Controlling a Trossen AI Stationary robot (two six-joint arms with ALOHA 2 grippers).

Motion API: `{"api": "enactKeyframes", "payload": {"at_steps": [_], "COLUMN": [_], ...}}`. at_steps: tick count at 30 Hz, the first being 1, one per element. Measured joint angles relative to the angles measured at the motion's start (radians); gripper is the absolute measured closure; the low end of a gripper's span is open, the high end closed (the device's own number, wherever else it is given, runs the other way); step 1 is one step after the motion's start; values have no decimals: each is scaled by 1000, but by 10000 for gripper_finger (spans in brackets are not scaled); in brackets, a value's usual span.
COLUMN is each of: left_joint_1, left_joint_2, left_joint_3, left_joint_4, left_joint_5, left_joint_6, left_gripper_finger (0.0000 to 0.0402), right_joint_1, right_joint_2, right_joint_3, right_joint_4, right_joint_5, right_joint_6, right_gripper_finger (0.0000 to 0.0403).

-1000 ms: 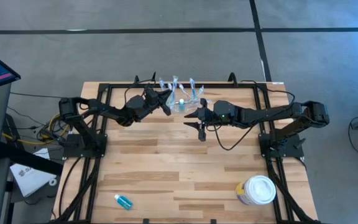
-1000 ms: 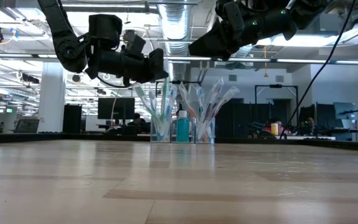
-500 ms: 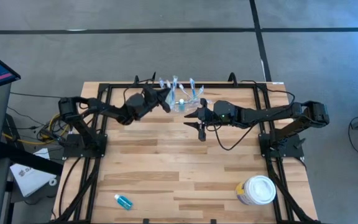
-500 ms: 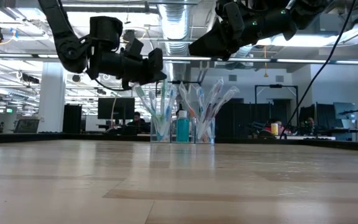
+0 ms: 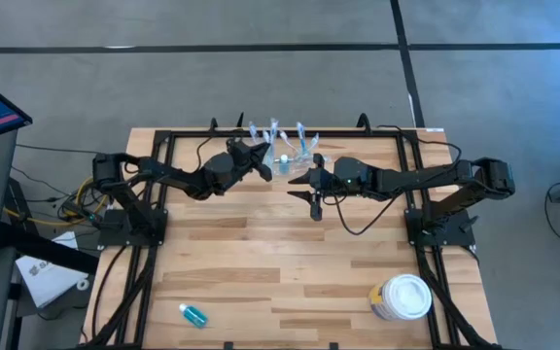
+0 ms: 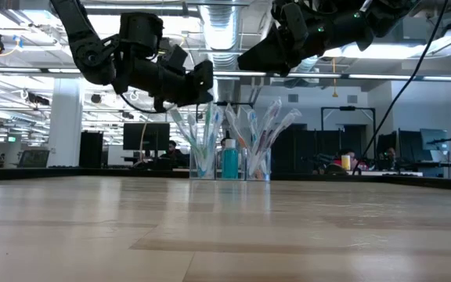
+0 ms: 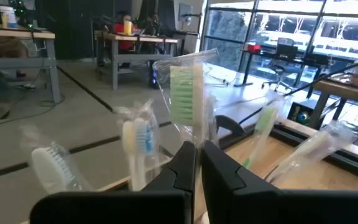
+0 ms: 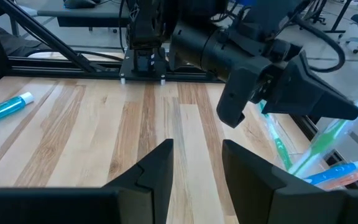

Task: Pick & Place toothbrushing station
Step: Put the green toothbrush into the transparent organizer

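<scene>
The wooden worktop [image 5: 290, 262] carries a black frame [image 5: 163, 156] along its sides, and the two dark arms reach from the left and right edges toward the middle of the far edge. At the near right corner stands a round white-lidded tub [image 5: 402, 297]. The toothbrushing station [image 5: 290, 160], a clear low holder with wrapped toothbrushes [image 6: 202, 133] and a small teal bottle [image 6: 230, 159] standing in it, sits at the middle of the far edge. The left gripper [image 5: 261, 156] hangs over the station's left side, its fingers [image 7: 225, 171] pinched together on the clear wrapper of a green-bristled toothbrush [image 7: 184, 93]. The right gripper [image 5: 314, 190] hovers above the boards just beside the station, fingers [image 8: 154, 165] parted and holding nothing. A small blue tube [image 5: 192, 314] lies near the near left corner.
</scene>
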State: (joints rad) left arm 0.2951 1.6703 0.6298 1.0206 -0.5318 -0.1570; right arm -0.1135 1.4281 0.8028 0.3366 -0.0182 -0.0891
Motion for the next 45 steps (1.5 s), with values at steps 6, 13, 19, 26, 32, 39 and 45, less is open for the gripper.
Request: {"api": "enactKeyframes", "payload": {"at_steps": [6,13,19,26,32,39,45], "left_joint_1": [-36,-42,-47,-47,-31,-30,-30], "left_joint_2": [0,0,0,0,47,72,72], "left_joint_3": [30,50,50,50,53,62,62], "left_joint_4": [-8,-79,-90,-115,-121,-121,-122], "left_joint_5": [-68,-96,-121,-124,-126,-127,-127], "left_joint_6": [3,-5,-5,-31,-62,-58,-58], "left_gripper_finger": [401,401,401,401,401,400,398], "right_joint_1": [0,0,0,-1,-13,-19,-20], "right_joint_2": [0,0,0,0,0,0,0], "right_joint_3": [0,0,0,0,0,0,0], "right_joint_4": [0,0,0,0,0,-12,-15], "right_joint_5": [0,0,0,0,0,0,0], "right_joint_6": [0,0,0,0,0,0,1], "right_gripper_finger": [275,275,275,275,275,275,275]}}
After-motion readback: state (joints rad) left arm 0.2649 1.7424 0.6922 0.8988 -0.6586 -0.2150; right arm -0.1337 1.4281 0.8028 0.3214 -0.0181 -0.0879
